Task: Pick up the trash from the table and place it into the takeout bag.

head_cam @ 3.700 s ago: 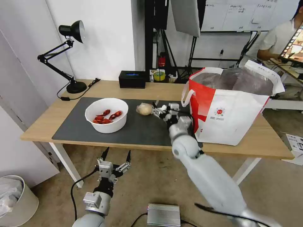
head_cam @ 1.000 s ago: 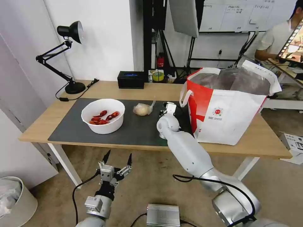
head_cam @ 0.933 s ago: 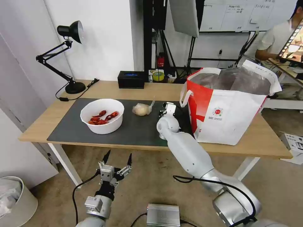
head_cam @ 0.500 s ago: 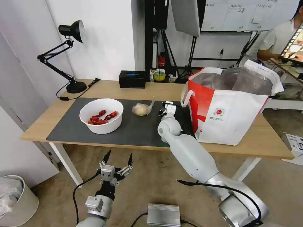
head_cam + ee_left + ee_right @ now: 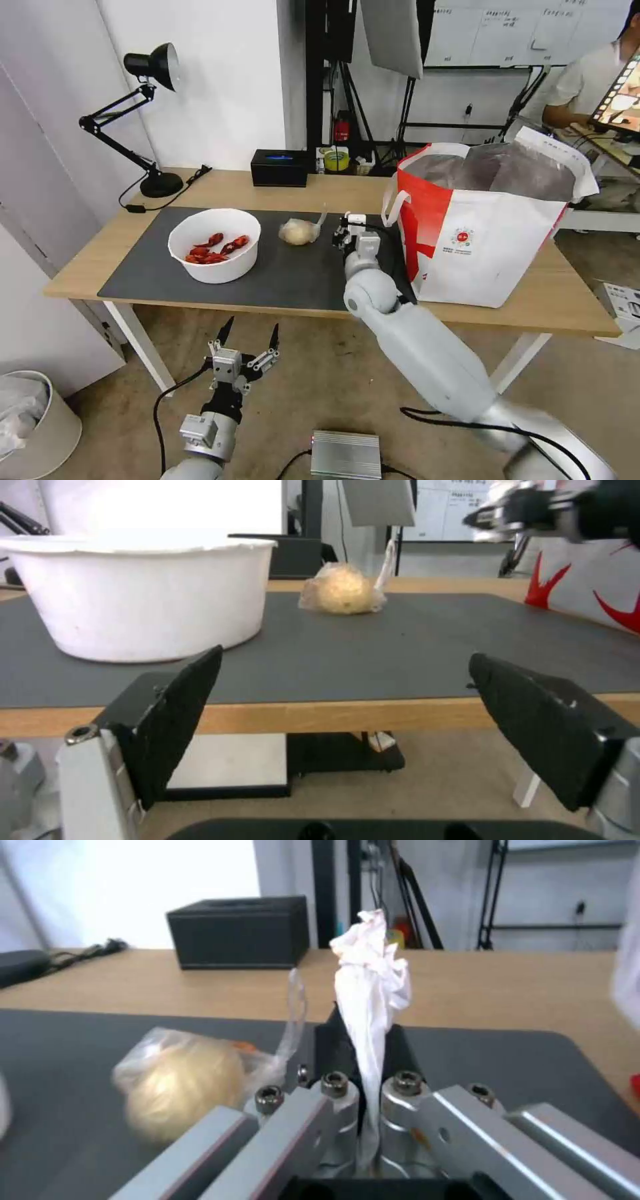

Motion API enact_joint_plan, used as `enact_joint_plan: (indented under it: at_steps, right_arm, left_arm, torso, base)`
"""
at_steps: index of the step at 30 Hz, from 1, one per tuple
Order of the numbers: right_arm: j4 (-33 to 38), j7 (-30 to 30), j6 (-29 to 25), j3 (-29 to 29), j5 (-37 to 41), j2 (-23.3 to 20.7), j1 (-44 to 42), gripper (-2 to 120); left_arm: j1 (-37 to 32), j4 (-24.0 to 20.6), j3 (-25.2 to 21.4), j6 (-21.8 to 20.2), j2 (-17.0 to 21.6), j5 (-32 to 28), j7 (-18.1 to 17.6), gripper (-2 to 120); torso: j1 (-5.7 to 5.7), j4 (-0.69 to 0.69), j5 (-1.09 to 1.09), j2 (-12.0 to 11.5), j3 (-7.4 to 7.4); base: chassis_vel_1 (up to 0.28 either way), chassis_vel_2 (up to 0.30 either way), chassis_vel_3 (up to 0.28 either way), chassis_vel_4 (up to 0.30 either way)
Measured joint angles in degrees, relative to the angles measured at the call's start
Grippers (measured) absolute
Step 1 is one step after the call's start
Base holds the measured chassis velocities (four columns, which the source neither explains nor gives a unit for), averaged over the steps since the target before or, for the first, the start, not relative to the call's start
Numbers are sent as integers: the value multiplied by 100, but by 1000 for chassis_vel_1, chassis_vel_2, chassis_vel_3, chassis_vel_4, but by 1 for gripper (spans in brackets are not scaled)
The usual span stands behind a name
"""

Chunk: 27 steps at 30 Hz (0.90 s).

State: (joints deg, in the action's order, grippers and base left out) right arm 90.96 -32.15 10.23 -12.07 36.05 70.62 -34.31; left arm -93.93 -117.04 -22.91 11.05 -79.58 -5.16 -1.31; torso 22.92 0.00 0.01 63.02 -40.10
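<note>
Right hand (image 5: 363, 1075) raised, tissue (image 5: 370, 990) pinched inside

The right gripper (image 5: 347, 230) hides the crumpled white tissue (image 5: 371, 985) in the head view, and its fingertips are too small to tell there. The takeout bag (image 5: 587, 597) is cut off at the left wrist view's edge. The white bowl (image 5: 137, 595) hides its contents there.

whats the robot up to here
The right gripper is shut on a crumpled white tissue, held above the dark mat beside the takeout bag. A clear bag around a beige lump and a white bowl of red shells sit on the table, not yet bagged. The left gripper hangs open below the table's front edge.
</note>
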Motion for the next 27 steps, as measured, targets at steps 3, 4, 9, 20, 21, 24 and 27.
enact_joint_plan:
  at_steps: [3, 4, 9, 20, 21, 24, 27]
  right_arm:
    - [268, 215, -218, 49, -208, -208, -268, 0]
    - [411, 310, -343, 102, -309, -314, -427, 0]
    - [1083, 673, -774, 568, -747, -748, -1295, 0]
    - [2280, 1609, -1743, 2263, -1660, -1476, -3405, 0]
    - [2379, 1653, -1820, 2388, -1705, -1491, -3600, 0]
    - [2528, 1697, -1919, 2550, -1769, -1498, -3840, 0]
    - [2666, 1713, -2000, 2633, -1827, -1475, -4018, 0]
  left_arm:
    - [2, 17, -40, 0, -11, -28, -1, 100]
    - [2, 21, -57, 0, -17, -41, -1, 100]
    - [-75, -73, -97, 0, -38, -56, -2, 100]
    - [-138, -134, -8, 2, -146, -43, -4, 100]
    - [-136, -115, 16, 2, -153, -38, -4, 100]
    - [-108, -79, 51, 2, -161, -29, -3, 100]
    - [-75, -51, 88, 2, -171, -21, -4, 100]
  torso:
    - [0, 0, 0, 0, 0]
    - [0, 0, 0, 0, 0]
    - [0, 0, 1, 0, 0]
    - [-1, -2, 0, 1, 0]
    - [-1, -2, 0, 1, 1]
    - [-1, -1, -1, 2, 0]
    - [0, 0, 0, 1, 0]
  base:
    - [0, 0, 0, 0]
    - [0, 0, 0, 0]
    - [0, 0, 0, 0]
    - [0, 0, 0, 0]
    - [0, 0, 0, 0]
    - [0, 0, 0, 0]
    - [0, 0, 0, 0]
